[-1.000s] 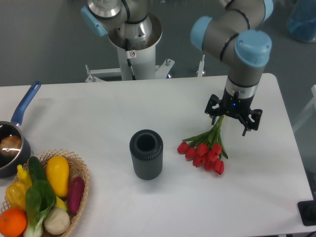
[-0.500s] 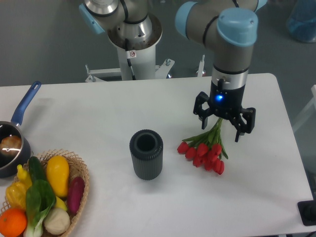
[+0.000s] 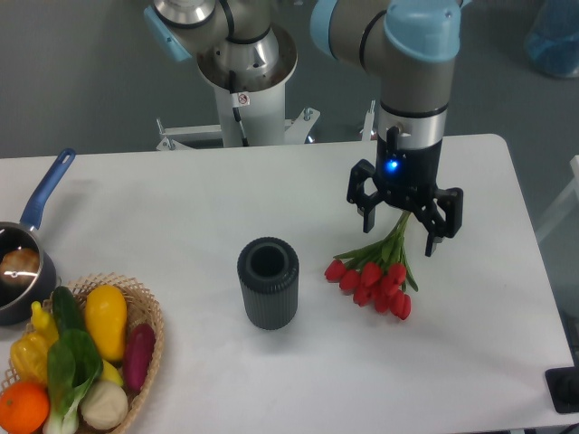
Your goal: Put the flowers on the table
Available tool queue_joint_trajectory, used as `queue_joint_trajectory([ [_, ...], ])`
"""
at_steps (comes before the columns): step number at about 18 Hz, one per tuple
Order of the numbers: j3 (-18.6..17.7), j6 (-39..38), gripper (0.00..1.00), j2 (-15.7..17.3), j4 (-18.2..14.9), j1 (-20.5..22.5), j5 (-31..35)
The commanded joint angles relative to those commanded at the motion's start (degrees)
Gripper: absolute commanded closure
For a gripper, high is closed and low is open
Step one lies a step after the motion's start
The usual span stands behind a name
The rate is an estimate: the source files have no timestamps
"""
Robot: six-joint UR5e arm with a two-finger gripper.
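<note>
**Flowers down, tool released**

I see my tool [image 3: 401, 221] released, fingers spread, above the stems. The flowers [image 3: 376, 271] lie flat on the bench [image 3: 181, 199], toward its right edge, blooms pointing at the front edge. A dark ribbed cylinder [image 3: 268, 282] stands near them.

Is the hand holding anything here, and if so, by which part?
Nothing is held: the hand is open above the green stems of the red tulip bunch, which lies on the white table.

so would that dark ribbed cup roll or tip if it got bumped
The dark ribbed cup stands upright and looks taller than it is wide, so a bump near its top could tip it. Tipped over, its round wall would likely roll; the ribs suggest decent grip.
</note>
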Motion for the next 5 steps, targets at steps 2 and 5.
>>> queue_joint_trajectory([
  [2, -0.44, 0.00, 0.00, 1.06, -0.26, 0.53, 0.00],
  [5, -0.70, 0.17, 0.00, 1.59, -0.09, 0.88, 0.00],
])
